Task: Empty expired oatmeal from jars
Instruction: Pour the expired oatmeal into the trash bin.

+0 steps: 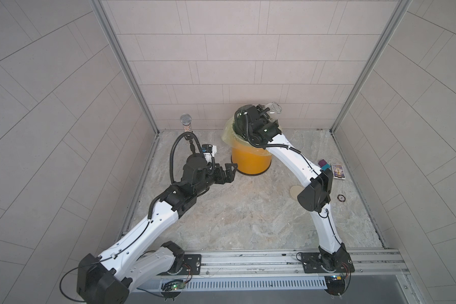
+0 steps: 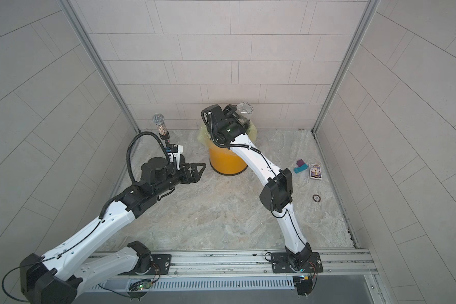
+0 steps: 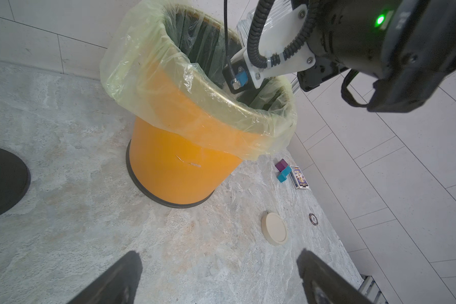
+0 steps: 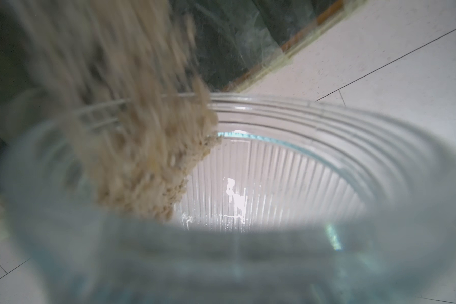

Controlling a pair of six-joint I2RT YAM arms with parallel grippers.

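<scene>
Two white arms with black joints

The left arm (image 1: pixel 156 223) and right arm (image 1: pixel 287 158) have smooth white shells, black joint housings and thin black cables. A ribbed black hose (image 1: pixel 171 158) runs at each wrist, and a green light (image 3: pixel 380 19) shows on the right one. The left gripper (image 3: pixel 219 254) has tapering black fingers (image 3: pixel 116 279).

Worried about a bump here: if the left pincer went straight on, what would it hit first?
Probably the orange bin, low on its side wall; the open left pincer sits close to it, though depth is unclear.
</scene>
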